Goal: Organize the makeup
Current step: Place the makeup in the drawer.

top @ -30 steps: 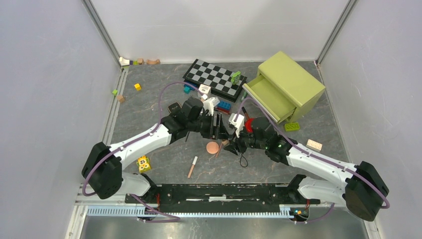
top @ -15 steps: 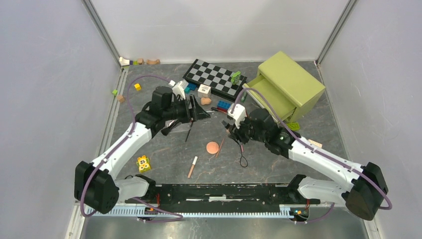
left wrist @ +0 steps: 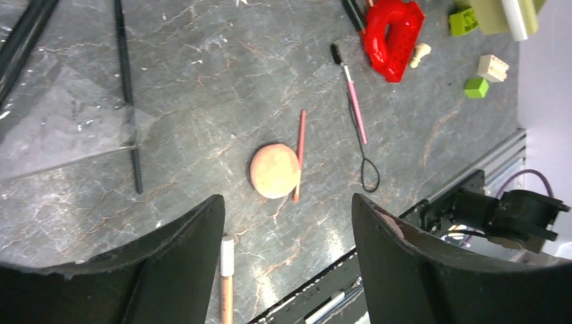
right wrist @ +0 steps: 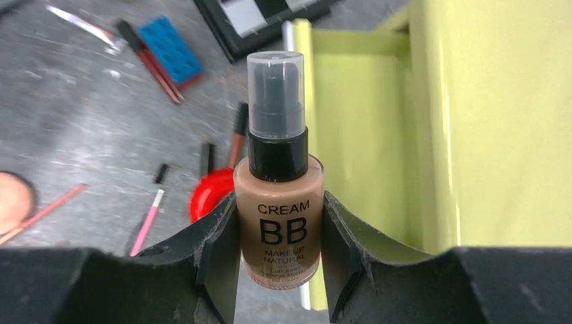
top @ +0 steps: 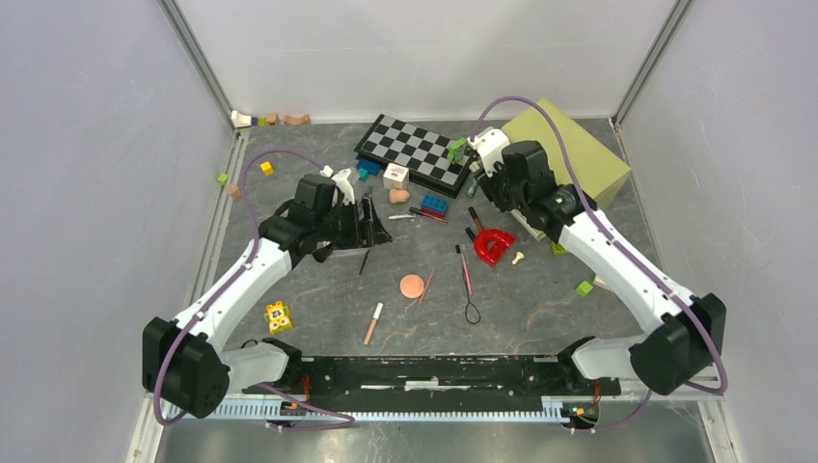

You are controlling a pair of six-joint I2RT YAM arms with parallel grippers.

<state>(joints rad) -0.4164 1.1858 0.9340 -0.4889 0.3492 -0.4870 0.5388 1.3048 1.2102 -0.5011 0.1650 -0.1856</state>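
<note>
Bottle [right wrist: 278, 169] of tan BB cream sits clamped upright in the right jaws, which have swung back from the middle of the counter [left wrist: 202, 81] to hang beside the green drawer [right wrist: 351, 121]. Left jaws (wide apart, holding nothing) have drawn off leftward; below them lie the puff [left wrist: 274, 171] and a pink pencil [left wrist: 299, 155], touching.

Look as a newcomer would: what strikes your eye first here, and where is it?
A tan bottle labelled BB cream sits between the jaws of the right gripper, beside the yellow-green drawer box. A black-and-white chequered board lies at the far middle; a round peach puff lies near the centre, a thin pink pencil beside it.
</note>
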